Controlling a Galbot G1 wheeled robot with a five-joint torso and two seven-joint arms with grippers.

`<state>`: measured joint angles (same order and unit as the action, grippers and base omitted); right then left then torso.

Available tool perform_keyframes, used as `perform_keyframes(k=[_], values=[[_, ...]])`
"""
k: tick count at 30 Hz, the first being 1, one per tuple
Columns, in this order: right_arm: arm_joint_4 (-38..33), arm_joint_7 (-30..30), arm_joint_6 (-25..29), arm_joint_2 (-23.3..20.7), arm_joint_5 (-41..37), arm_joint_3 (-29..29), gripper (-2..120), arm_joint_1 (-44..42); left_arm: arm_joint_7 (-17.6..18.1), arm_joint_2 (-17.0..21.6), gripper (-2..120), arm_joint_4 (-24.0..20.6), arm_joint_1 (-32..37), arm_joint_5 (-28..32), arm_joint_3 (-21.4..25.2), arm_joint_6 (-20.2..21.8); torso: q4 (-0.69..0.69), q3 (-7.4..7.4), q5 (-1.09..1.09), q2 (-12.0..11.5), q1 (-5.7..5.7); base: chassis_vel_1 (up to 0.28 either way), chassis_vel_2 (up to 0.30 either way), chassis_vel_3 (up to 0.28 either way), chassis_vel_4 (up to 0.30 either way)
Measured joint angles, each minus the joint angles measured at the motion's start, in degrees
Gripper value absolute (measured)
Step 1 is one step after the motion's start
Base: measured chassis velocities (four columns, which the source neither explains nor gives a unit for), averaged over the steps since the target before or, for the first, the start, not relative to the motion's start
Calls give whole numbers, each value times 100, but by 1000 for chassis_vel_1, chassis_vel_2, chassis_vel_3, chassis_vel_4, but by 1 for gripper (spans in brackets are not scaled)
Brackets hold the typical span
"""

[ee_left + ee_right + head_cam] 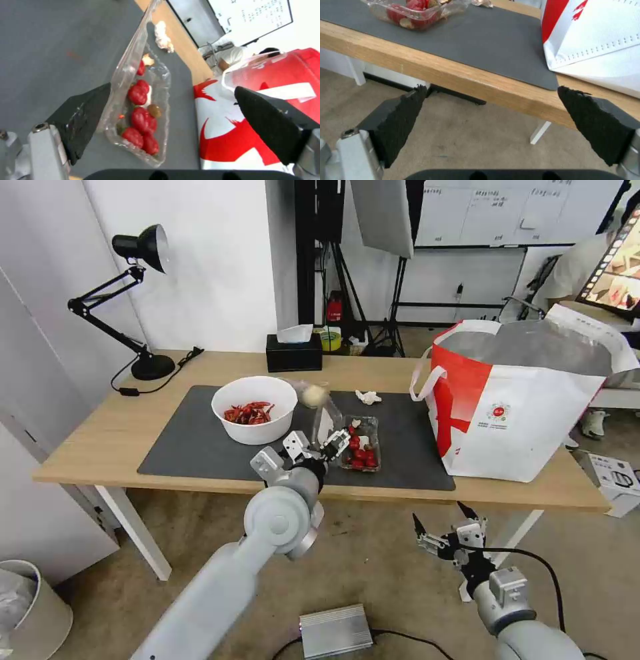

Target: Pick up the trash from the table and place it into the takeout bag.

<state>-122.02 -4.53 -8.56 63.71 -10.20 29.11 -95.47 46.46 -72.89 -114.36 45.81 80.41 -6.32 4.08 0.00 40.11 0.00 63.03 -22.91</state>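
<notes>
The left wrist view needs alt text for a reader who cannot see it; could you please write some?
The left gripper is open around a clear plastic box of red bits lying on a dark grey mat. A crumpled tissue lies beyond, and the red-and-white takeout bag stands beside.

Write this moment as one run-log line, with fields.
left tool: open, around clear plastic box | right tool: open, idle below table edge | takeout bag: upright on table

clear hinged box (361, 445) w/ red bits, lid up, on mat; white bowl (254, 409) beside; tissue (368, 397) behind; takeout bag (527, 400) upright, open.
</notes>
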Motion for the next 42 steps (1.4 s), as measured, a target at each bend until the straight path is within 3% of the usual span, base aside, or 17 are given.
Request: perform_keyframes(k=[42], values=[[-98,19,139,27,-27,125,100,-80,-222,74,100,-76,-482,356,-461,-15,0,0,0,0,0,0,0,0,0]])
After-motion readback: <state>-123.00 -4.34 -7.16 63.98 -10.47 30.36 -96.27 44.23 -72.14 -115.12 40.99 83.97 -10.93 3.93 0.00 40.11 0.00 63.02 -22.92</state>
